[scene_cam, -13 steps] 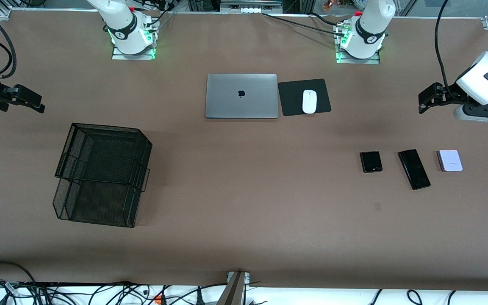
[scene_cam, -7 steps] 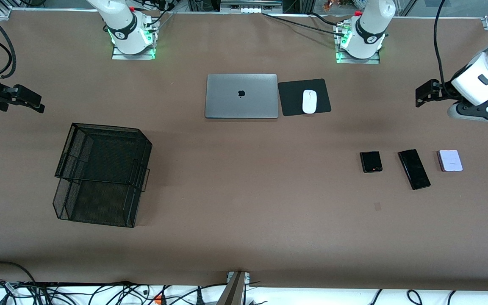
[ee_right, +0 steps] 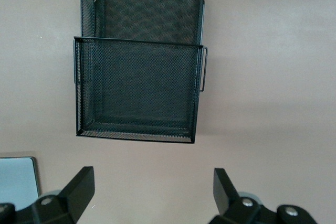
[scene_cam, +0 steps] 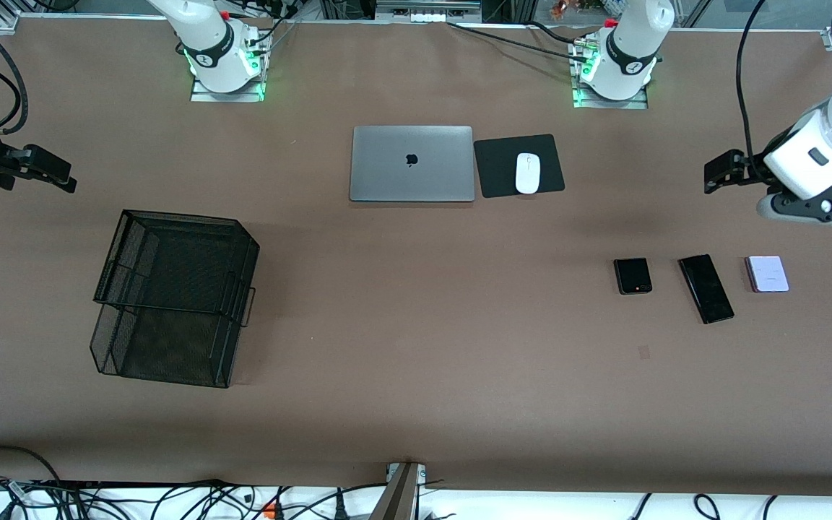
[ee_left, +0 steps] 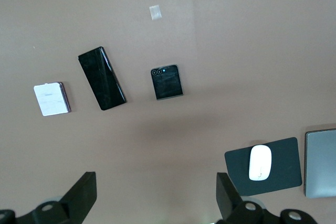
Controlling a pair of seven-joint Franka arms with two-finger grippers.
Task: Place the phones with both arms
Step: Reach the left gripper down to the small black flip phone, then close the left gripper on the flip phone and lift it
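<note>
Three phones lie in a row toward the left arm's end of the table: a small black flip phone [scene_cam: 633, 276], a long black slab phone [scene_cam: 705, 288] and a pale lavender flip phone [scene_cam: 767, 274]. The left wrist view shows the black flip phone [ee_left: 167, 82], the slab phone [ee_left: 102, 78] and the lavender phone [ee_left: 52, 99]. My left gripper [scene_cam: 716, 173] [ee_left: 156, 192] is open and empty, up over bare table apart from the phones. My right gripper [scene_cam: 55, 173] [ee_right: 154, 190] is open and empty over the right arm's end of the table, where that arm waits.
A two-tier black mesh tray [scene_cam: 178, 217] [ee_right: 139, 45] stands toward the right arm's end. A closed silver laptop [scene_cam: 412, 163] lies beside a black mouse pad [scene_cam: 495, 170] with a white mouse [scene_cam: 527, 172]. A small tape mark [scene_cam: 643, 352] lies nearer the front camera than the phones.
The left arm's wrist has swung lower and its gripper has shifted slightly toward the table's middle. The right arm and the phones have not moved.
</note>
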